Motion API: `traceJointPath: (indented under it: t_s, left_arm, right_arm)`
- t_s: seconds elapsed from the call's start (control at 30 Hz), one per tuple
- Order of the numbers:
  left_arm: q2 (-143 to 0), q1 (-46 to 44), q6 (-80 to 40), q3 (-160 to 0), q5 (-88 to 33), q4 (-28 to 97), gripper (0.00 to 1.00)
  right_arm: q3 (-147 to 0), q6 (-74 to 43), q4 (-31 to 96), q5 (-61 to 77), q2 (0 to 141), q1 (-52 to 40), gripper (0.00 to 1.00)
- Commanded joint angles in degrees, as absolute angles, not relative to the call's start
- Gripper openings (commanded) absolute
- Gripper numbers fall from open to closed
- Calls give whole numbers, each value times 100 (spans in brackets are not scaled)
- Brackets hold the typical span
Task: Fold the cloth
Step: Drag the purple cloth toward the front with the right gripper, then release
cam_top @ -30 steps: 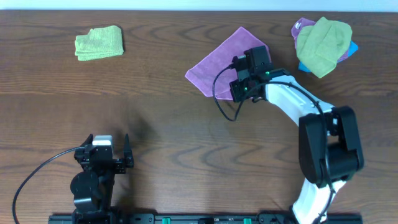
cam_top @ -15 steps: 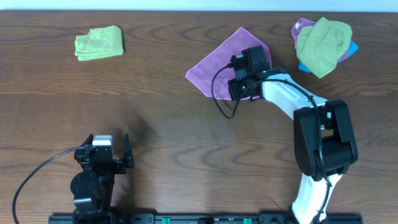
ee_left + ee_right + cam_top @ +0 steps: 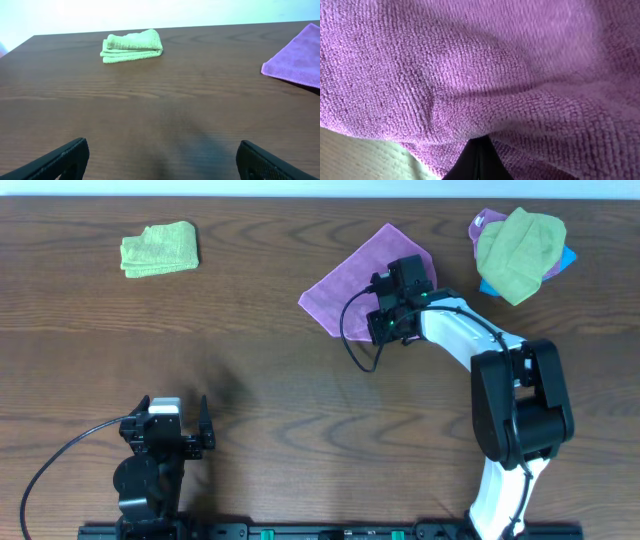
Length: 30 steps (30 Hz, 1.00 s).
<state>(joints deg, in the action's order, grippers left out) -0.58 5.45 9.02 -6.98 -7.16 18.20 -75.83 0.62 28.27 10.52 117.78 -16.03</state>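
Observation:
The cloth (image 3: 358, 272) is purple-magenta and lies spread as a slanted sheet at the middle back of the table. Its left corner also shows at the right edge of the left wrist view as the cloth (image 3: 299, 59). My right gripper (image 3: 392, 306) sits over its near right part. In the right wrist view the fuzzy cloth (image 3: 485, 70) fills the frame, bunched in a ridge, and the right gripper (image 3: 477, 161) is shut on that fabric. My left gripper (image 3: 178, 436) rests at the front left, far from the cloth. The left gripper (image 3: 162, 165) stands wide open over bare wood.
A folded lime-green cloth (image 3: 160, 248) lies at the back left, seen also as the lime-green cloth (image 3: 132, 45). At the back right is a heap with a green cloth (image 3: 520, 240) on top of purple (image 3: 487, 222) and blue (image 3: 571, 258) ones.
The right arm's elbow has shifted slightly to the left while its gripper stays on the cloth. The left arm has not moved.

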Motion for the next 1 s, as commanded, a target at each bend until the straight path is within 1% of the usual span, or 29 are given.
traceJointPath:
  t_s: [0.0, 0.17, 0.4, 0.73, 0.97]
  left_arm:
    - [-25, 528, 897, -572, -751, 1876, 95]
    - [-25, 528, 897, -572, -751, 1876, 95]
    - [-25, 528, 897, -572, -751, 1876, 95]
    - [-25, 528, 897, -572, -751, 1876, 95]
    - [-25, 528, 899, -572, -751, 1879, 95]
  right_arm:
    - [-7623, -14, 3033, 989, 11826, -1584, 1]
    - [-7623, 5, 3391, 797, 11826, -1586, 1]
    - [-7623, 5, 4298, 860, 11826, -1793, 1]
    - [-7625, 5, 4910, 864, 11802, -2910, 1]
    - [-7730, 8, 5087, 1050, 11657, -3743, 2]
